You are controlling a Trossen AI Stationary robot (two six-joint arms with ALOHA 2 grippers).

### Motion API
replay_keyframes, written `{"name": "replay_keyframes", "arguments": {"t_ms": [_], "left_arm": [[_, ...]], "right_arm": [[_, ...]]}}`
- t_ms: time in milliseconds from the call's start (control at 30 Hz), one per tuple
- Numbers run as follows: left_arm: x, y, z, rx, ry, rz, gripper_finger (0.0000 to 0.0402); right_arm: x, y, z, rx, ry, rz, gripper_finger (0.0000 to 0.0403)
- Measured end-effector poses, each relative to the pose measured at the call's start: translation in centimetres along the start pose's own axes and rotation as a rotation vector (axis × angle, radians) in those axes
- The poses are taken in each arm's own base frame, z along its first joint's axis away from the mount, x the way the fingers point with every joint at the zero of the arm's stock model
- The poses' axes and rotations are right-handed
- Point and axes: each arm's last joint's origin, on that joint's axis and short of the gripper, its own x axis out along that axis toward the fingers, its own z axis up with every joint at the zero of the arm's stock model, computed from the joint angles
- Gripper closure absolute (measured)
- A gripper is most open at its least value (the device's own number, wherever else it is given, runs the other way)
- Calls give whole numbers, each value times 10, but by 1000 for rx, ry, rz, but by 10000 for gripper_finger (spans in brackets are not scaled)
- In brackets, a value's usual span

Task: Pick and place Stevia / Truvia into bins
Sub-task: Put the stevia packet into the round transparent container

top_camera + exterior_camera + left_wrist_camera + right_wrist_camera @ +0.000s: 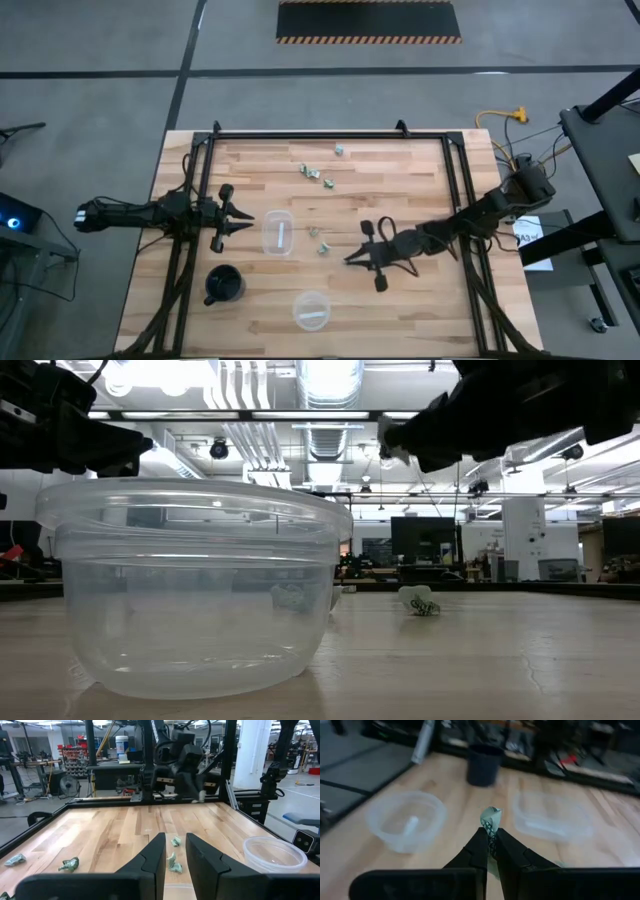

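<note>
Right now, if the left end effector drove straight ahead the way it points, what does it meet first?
Probably the square bin: the left end effector points right at it in the high view. Height is unclear, so it might pass over the rim.

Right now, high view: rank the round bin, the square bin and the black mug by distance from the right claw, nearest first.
From the right claw, shut on a sweetener packet:
1. Round bin, toward the table's near edge, left of the claw. The square bin is only slightly farther.
2. Square bin, mid-table, by the waiting left claw.
3. Black mug, near the table's left side, plainly farthest.
</note>
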Motion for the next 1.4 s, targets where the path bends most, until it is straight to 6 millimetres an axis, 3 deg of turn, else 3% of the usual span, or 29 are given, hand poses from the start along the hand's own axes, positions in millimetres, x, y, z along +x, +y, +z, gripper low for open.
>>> {"name": "replay_keyframes", "arguments": {"t_ms": [533, 1000, 1400], "left_arm": [[0, 0, 0, 0, 0, 0, 344], [0, 0, -1, 0, 7, 0, 344], [0, 0, -1, 0, 7, 0, 344]], "right_arm": [[31, 10, -9, -42, -124, 152, 390], [82, 20, -9, -64, -136, 261, 390], [100, 25, -5, -68, -147, 320, 390]]}}
